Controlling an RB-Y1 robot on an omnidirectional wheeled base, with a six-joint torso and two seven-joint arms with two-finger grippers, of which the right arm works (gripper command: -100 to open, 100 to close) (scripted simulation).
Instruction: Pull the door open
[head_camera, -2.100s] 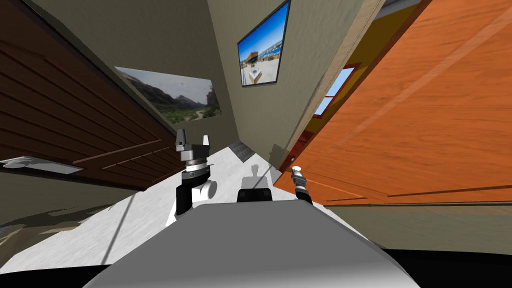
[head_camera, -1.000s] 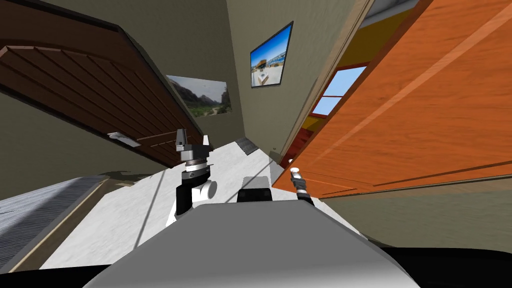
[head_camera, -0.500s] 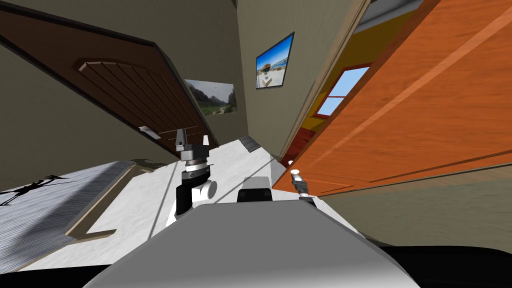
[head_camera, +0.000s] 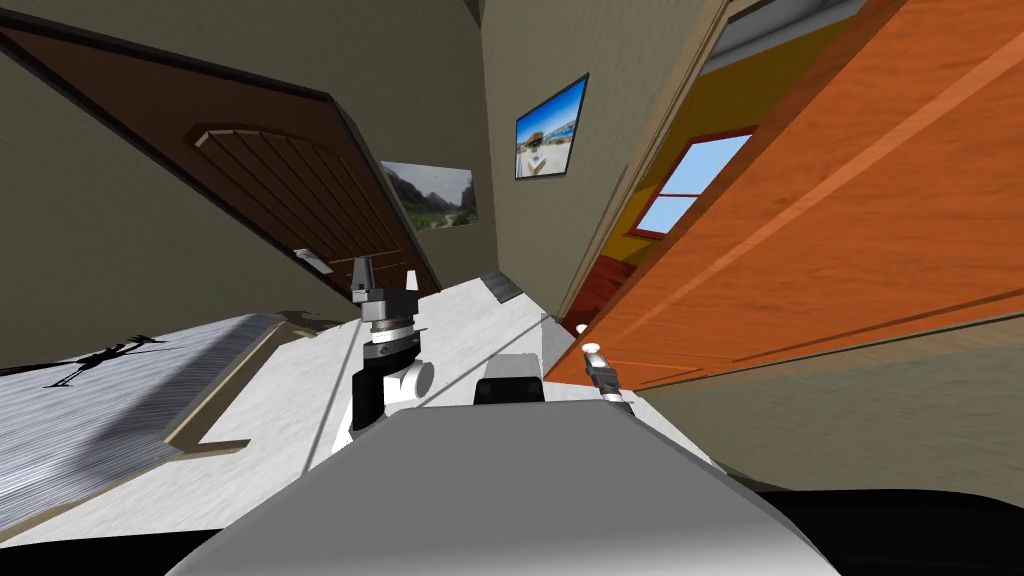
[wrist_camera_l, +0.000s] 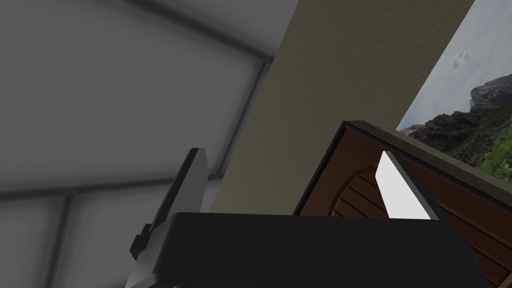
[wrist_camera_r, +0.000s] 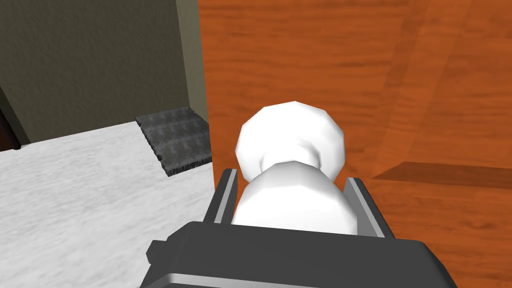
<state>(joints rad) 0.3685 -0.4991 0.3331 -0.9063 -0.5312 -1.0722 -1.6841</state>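
Knob (wrist_camera_r: 291, 145) white, rounded, clamped by right pincer (wrist_camera_r: 292, 179); door (wrist_camera_r: 350, 75) orange woodgrain.

Door (wrist_camera_r: 350, 75): orange wood grain, slight sheen. Knob (wrist_camera_r: 292, 137): smooth, matt white. Mat (wrist_camera_r: 175, 140): rough, cloth-like. Floor (wrist_camera_r: 75, 200): mottled, matt.

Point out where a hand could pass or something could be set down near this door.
Bare white floor runs between the grey rug and the orange door, up to the dark mat. The open left end effector hangs in free air above it. Crowded: the right end effector is shut on the white knob at the door.
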